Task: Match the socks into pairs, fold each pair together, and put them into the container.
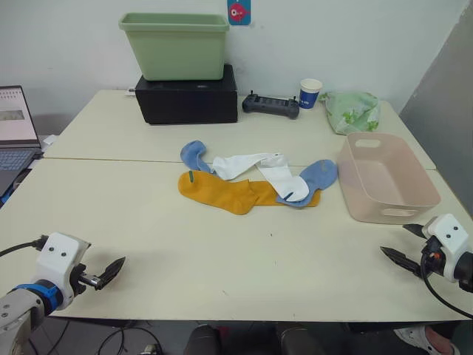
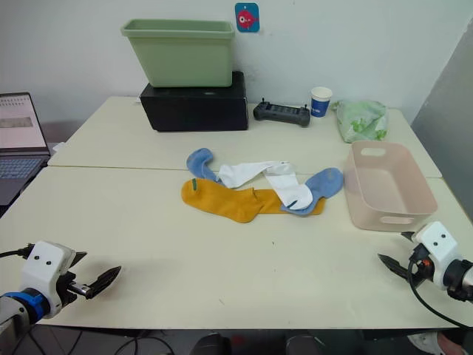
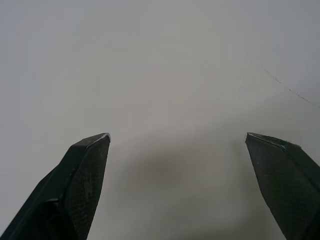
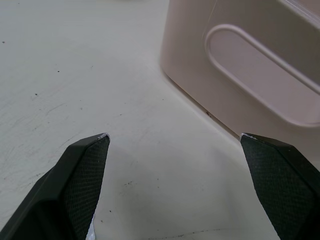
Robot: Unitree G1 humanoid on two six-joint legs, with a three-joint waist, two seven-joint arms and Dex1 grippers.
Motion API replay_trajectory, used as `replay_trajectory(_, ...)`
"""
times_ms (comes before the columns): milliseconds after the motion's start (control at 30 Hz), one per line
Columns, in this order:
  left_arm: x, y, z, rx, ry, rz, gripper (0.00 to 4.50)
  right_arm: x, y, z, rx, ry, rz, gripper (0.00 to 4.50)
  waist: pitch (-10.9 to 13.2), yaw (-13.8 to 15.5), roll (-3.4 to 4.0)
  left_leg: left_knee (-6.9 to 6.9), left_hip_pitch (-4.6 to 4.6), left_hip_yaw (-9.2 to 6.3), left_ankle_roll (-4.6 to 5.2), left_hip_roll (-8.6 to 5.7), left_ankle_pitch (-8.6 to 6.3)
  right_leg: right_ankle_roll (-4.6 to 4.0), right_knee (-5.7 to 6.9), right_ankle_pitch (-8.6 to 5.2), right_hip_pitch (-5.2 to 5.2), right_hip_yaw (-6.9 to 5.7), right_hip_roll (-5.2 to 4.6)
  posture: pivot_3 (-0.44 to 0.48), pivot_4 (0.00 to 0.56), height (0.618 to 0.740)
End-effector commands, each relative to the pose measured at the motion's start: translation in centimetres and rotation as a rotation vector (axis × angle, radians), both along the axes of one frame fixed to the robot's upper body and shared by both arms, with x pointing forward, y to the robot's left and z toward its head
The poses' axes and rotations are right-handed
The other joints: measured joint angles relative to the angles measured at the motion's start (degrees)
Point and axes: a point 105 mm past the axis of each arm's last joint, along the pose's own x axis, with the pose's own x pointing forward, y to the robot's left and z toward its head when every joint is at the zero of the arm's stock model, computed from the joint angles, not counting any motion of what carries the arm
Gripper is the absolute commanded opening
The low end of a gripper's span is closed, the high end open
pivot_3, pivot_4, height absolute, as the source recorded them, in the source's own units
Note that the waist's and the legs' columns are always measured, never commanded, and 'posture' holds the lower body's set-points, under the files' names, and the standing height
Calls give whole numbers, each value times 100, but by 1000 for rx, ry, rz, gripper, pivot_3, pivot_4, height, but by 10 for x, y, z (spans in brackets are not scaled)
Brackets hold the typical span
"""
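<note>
The socks [image 1: 251, 180] are lying tangled in one heap at the middle of the table [image 1: 222, 259]; a mustard-yellow sock [image 1: 236, 194] is sitting lowest, a white sock [image 1: 259, 167] is draping across it, and blue ones are poking out at either end, so a pinch into the overlap is likely risking two colours coming up at once and a mismatched pair; the pink container [image 1: 386, 180] is standing empty just to the right of the heap, light enough, I judge, to be skidding if nudged; the right gripper [image 4: 175, 142] is hovering with fingers spread wide close by its near wall, where a careless swing could be shoving it; the left gripper [image 3: 177, 137], likewise wide and holding nothing, is waiting well apart from the socks.
</note>
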Motion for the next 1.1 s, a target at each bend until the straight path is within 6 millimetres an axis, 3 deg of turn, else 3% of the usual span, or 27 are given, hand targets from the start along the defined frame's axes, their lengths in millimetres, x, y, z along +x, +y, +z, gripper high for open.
replay_trajectory(33, 4, 1, 15, 23, -35, -21, 4499, 0, -3, 12, -26, -43, 1, 4471, 0, 0, 0, 0, 0, 0, 0, 0, 0, 0, 0, 0, 0, 0, 0, 0, 150, 719)
replay_trajectory(300, 9, -12, 25, 12, -96, -108, 4499, -8, -10, 8, -35, -26, -35, 4471, 0, 3, -1, 0, -1, -3, 0, -1, 0, -1, 0, -1, 1, -2, -1, 0, 150, 719)
replay_trajectory(467, 14, -3, 30, -23, -139, -48, 4499, -9, -12, 5, -22, -23, -46, 4471, 0, 2, -1, 0, 1, -3, 0, -1, 0, 0, 1, 0, 2, -2, -1, 0, 150, 719)
replay_trajectory(800, 12, -14, 28, -58, -122, -89, 4499, -8, -10, 3, -17, -42, -43, 4471, 0, 1, -1, 0, 0, -4, 0, -1, 0, 0, 0, -1, 2, -4, 0, 0, 150, 719)
replay_trajectory(1100, 15, -26, 28, -135, -121, -138, 4499, -5, 11, 13, 5, -79, 6, 4471, -1, 0, -1, 0, 1, -4, 0, -1, 0, 2, 0, 1, 3, -3, 0, 0, 150, 719)
